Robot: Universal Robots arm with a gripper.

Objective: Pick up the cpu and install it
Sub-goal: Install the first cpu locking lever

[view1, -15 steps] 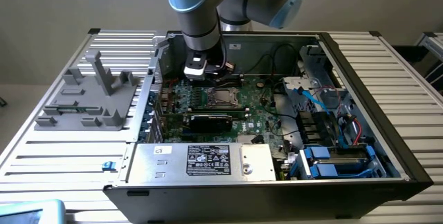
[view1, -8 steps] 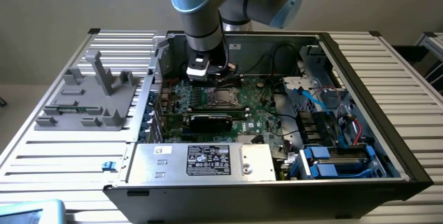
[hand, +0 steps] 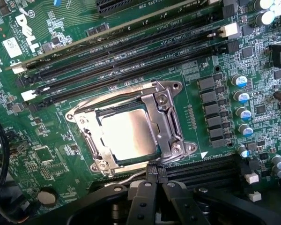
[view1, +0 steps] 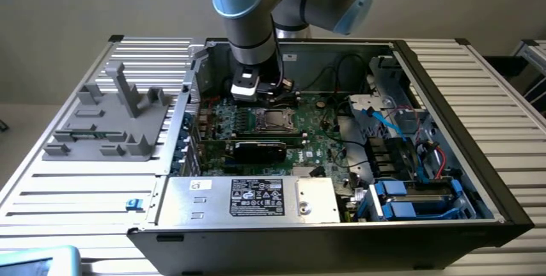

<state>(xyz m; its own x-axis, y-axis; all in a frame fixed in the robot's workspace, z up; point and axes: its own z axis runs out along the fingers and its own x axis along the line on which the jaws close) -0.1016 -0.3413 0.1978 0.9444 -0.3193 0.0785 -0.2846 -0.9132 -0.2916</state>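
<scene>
The cpu point(hand: 129, 133) is a flat square chip with a dull silver top, lying inside the metal socket frame point(hand: 166, 117) on the green motherboard point(hand: 61, 33). The frame's plate is folded down around the chip's edges. My gripper point(hand: 154, 174) sits just beside the socket's edge, its black fingers point(hand: 141, 197) pressed together with nothing visible between them. A thin wire lever point(hand: 126, 177) runs along the socket right by the fingertips. In the exterior view the gripper point(view1: 258, 99) hangs inside the open computer case, just above the socket and cpu point(view1: 274, 120).
Black memory slots point(hand: 131, 51) run beside the socket, and a row of capacitors point(hand: 241, 96) lines its other side. A black expansion card point(view1: 260, 148) and a silver labelled box point(view1: 247, 199) lie nearer the camera. Blue cables point(view1: 384, 122) fill the case's right. A grey fixture point(view1: 111, 119) stands outside on the left.
</scene>
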